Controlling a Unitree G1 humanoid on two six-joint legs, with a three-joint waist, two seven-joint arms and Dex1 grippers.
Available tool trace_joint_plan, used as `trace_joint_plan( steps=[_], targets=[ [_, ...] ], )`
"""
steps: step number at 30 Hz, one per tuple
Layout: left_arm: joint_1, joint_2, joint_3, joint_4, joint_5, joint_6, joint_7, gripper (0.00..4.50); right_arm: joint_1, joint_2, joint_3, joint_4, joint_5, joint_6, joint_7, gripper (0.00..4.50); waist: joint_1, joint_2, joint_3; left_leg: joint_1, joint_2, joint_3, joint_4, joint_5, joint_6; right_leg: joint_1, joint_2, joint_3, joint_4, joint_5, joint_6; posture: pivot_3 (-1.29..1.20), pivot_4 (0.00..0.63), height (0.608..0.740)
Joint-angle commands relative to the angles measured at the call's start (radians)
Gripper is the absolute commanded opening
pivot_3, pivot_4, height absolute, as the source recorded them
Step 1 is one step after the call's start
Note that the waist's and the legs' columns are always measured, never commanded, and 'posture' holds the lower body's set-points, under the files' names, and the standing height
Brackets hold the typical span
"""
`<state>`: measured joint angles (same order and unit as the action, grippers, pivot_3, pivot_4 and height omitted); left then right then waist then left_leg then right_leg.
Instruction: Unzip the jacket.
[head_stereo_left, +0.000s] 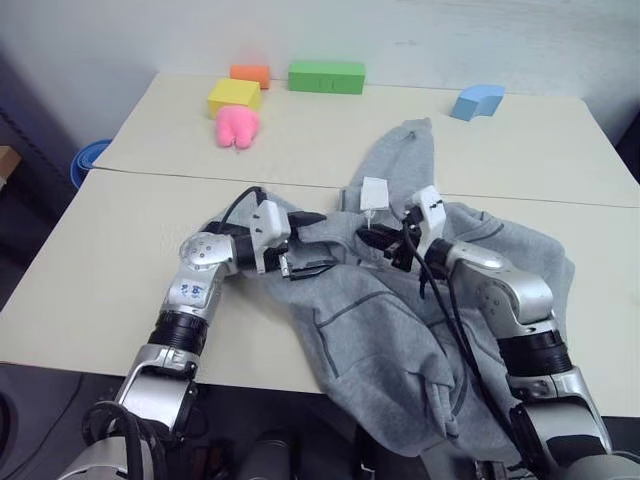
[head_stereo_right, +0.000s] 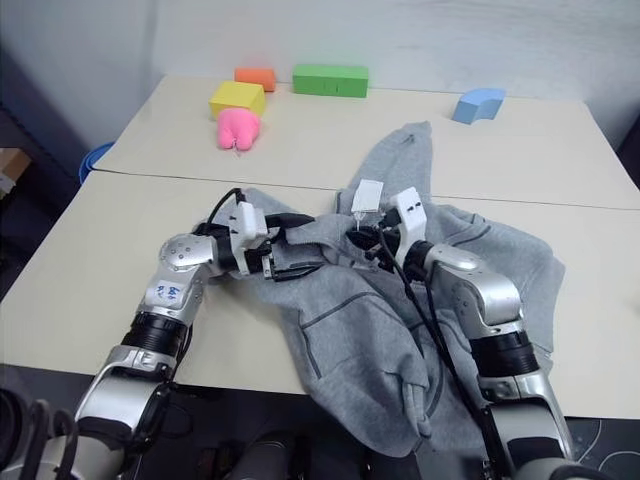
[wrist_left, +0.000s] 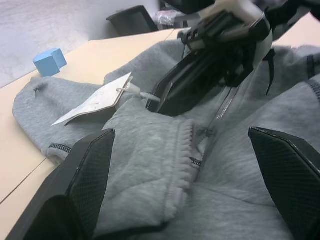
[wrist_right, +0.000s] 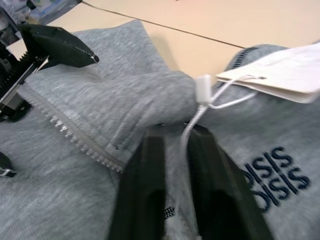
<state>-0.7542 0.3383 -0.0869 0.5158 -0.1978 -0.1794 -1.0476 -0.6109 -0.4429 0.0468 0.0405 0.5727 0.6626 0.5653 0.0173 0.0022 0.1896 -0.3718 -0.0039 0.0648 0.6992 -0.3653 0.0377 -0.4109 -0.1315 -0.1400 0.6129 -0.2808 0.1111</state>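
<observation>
Right gripper (head_stereo_left: 398, 243): closed at the collar of the light grey fleece hooded jacket (head_stereo_left: 400, 340), spread on the beige table (head_stereo_left: 120, 270). Left gripper (head_stereo_left: 300, 265): held wide open beside the collar. Zip judged barely parted; unzipping remains.

Both arms reach inward over the table, wrists roughly level. The left gripper (head_stereo_left: 300, 262) points toward three o'clock, fingers (wrist_left: 85, 175) spread wide apart. The right gripper (head_stereo_left: 385, 240) points toward ten o'clock, fingers (wrist_right: 145, 185) pressed nearly together.
</observation>
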Motion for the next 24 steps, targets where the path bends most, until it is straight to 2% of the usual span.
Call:
trace_joint_plan(
  steps=[1, 7, 9, 11, 15, 19, 24],
  targets=[
    [-0.053, -0.039, -0.023, 0.093, 0.056, -0.060, 0.044, 4.50, 0.020, 0.007, -0.061, -0.050, 0.019, -0.012, 0.017, 0.06, 0.004, 0.000, 0.000, 0.000, 0.000, 0.000, 0.000, 0.000, 0.000, 0.000, 0.000, 0.000, 0.000, 0.000, 0.000, 0.00, 0.150, 0.740],
    [-0.081, -0.044, -0.090, 0.260, 0.182, -0.096, 0.086, 4.50, 0.076, 0.009, -0.123, -0.129, 0.006, -0.087, 0.022, 0.06, 0.003, 0.000, 0.000, 0.000, 0.000, 0.001, 0.000, 0.000, 0.000, 0.000, 0.000, 0.000, 0.000, 0.000, 0.000, 0.00, 0.150, 0.740],
    [-0.058, -0.035, -0.110, 0.273, 0.201, -0.084, 0.068, 4.50, 0.101, -0.020, -0.120, -0.171, -0.080, -0.190, 0.007, 0.06, 0.003, 0.000, 0.000, 0.000, 0.000, 0.001, 0.000, 0.000, 0.000, 0.000, 0.000, 0.000, 0.000, 0.000, 0.000, 0.00, 0.150, 0.740],
    [-0.021, -0.022, -0.129, 0.267, 0.216, -0.053, 0.048, 4.50, 0.137, -0.106, -0.085, -0.212, -0.280, -0.333, -0.042, 0.06, 0.003, 0.001, 0.000, 0.001, 0.000, 0.001, 0.000, 0.000, 0.000, 0.000, 0.000, 0.001, 0.001, 0.000, 0.000, 0.00, 0.150, 0.740],
    [0.032, -0.002, -0.154, 0.241, 0.235, -0.041, 0.033, 4.50, 0.216, -0.246, -0.057, -0.219, -0.569, -0.555, -0.127, 0.06, 0.003, 0.001, -0.002, 0.002, 0.000, 0.002, -0.001, 0.000, 0.000, 0.000, 0.000, 0.002, 0.001, 0.000, 0.000, 0.00, 0.150, 0.740],
    [0.062, 0.025, -0.190, 0.235, 0.272, -0.007, 0.042, 4.50, 0.326, -0.327, -0.143, -0.212, -0.703, -0.677, -0.210, 0.06, -0.004, 0.001, -0.007, 0.004, 0.001, 0.004, -0.002, 0.000, 0.000, 0.001, 0.001, 0.003, 0.000, 0.000, 0.000, 0.00, 0.150, 0.740],
    [0.067, 0.051, -0.213, 0.256, 0.301, 0.012, 0.074, 4.50, 0.495, -0.387, -0.340, -0.217, -0.693, -0.689, -0.200, 0.06, -0.005, 0.001, -0.011, 0.010, 0.001, 0.005, -0.002, 0.000, 0.000, 0.006, 0.001, 0.005, 0.000, 0.000, 0.000, 0.00, 0.150, 0.740]
  ],
)
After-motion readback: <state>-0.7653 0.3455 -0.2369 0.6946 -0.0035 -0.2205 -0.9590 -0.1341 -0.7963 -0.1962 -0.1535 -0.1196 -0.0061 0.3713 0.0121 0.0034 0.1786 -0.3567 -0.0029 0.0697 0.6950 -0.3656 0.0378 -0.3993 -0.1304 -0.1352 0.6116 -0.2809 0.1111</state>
